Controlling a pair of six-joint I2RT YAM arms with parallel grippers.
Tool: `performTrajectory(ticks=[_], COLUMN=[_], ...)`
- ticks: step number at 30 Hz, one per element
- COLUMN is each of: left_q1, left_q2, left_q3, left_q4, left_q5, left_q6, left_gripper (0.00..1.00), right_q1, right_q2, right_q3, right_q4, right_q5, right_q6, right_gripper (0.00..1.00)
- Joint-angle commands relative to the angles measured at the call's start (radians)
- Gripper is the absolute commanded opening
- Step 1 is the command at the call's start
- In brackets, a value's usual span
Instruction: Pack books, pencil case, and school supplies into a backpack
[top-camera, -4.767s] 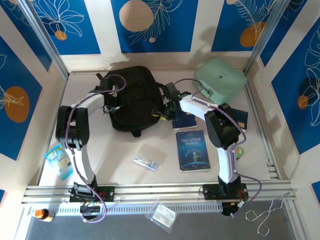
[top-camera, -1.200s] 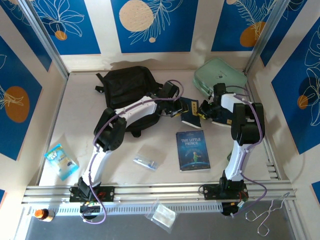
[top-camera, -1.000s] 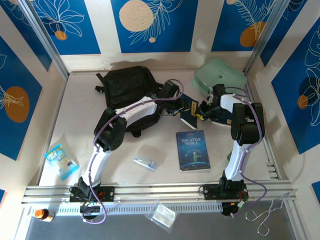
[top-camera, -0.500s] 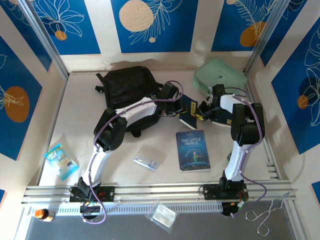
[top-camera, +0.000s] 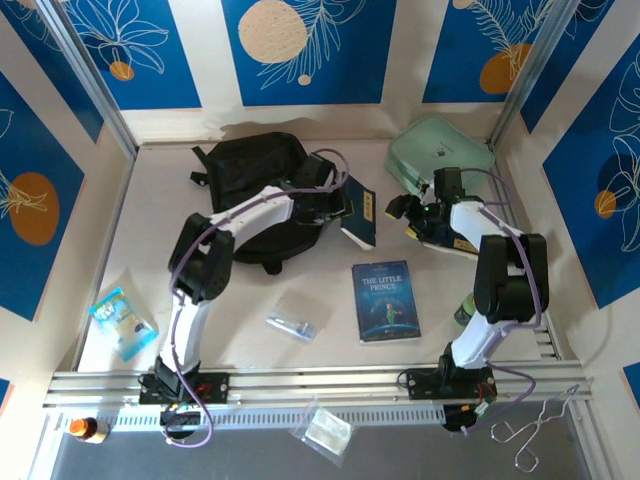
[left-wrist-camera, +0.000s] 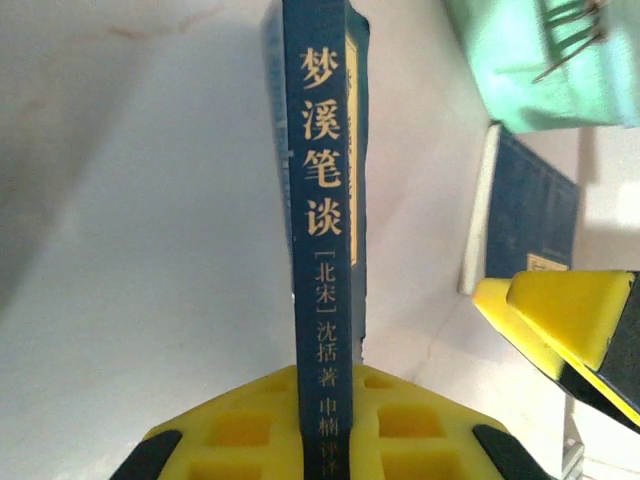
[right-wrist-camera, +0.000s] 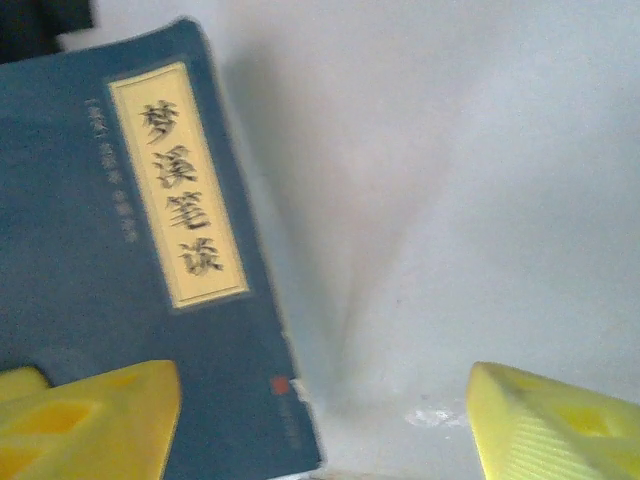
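My left gripper (top-camera: 338, 208) is shut on a small navy book (top-camera: 360, 222) with a yellow label, held on edge just right of the black backpack (top-camera: 250, 175). In the left wrist view its spine (left-wrist-camera: 322, 230) stands clamped between my yellow jaws (left-wrist-camera: 325, 385). My right gripper (top-camera: 403, 220) stands open a little to the right of that book, whose cover (right-wrist-camera: 130, 260) reaches past the left finger (right-wrist-camera: 90, 420). A second navy book (top-camera: 462, 243) lies under the right arm. The Little Prince (top-camera: 387, 300) and the clear pencil case (top-camera: 292, 323) lie flat on the table.
A mint-green case (top-camera: 440, 150) sits at the back right, close behind the right gripper. A blue packet (top-camera: 122, 320) lies near the left wall. A clear bag (top-camera: 325, 430) and a wire tool (top-camera: 540, 430) lie in front of the rail.
The right gripper has opened, let go of the small navy book and drawn back to the right. The left gripper has shut on the book and carried it left toward the backpack.
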Motion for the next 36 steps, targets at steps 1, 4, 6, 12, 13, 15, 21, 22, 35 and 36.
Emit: performTrajectory(ticks=[1,4,6,12,13,15,21,22,35,36], left_q1=[0.048,0.103,0.143,0.230,0.237,0.244,0.249,0.250,0.247,0.248], left_q2=[-0.162,-0.259,-0.318,-0.462,-0.484,-0.524,-0.586,-0.588,-0.597,-0.595], left_q3=[-0.076,-0.192,-0.267,-0.438,-0.460,-0.502,-0.595,-0.601,-0.626,-0.627], left_q4=[0.096,0.182,0.246,0.376,0.386,0.411,0.539,0.569,0.681,0.686], left_q5=[0.029,0.051,0.063,0.045,0.035,0.012,-0.024,-0.024,-0.033,-0.036], left_q6=[0.028,-0.017,-0.054,-0.138,-0.146,-0.158,-0.236,-0.249,-0.364,-0.367], left_gripper=[0.00,0.00,0.00,0.00,0.00,0.00,0.00,0.00,0.00,0.00], right_q1=[0.015,0.037,0.053,0.133,0.148,0.183,0.302,0.320,0.451,0.452], right_q2=[-0.086,-0.155,-0.177,-0.195,-0.185,-0.169,-0.128,-0.117,0.072,0.082], right_q3=[-0.076,-0.124,-0.120,-0.176,-0.178,-0.170,-0.163,-0.169,-0.088,-0.085], right_q4=[0.161,0.233,0.236,0.456,0.521,0.587,0.724,0.767,1.109,1.139], right_q5=[-0.028,-0.014,-0.035,-0.167,-0.217,-0.250,-0.208,-0.202,-0.130,-0.124], right_q6=[0.058,0.134,0.165,0.352,0.385,0.436,0.565,0.600,0.839,0.850], right_gripper=[0.82,0.84,0.84,0.95,0.98,0.99,0.99,0.99,0.85,0.83])
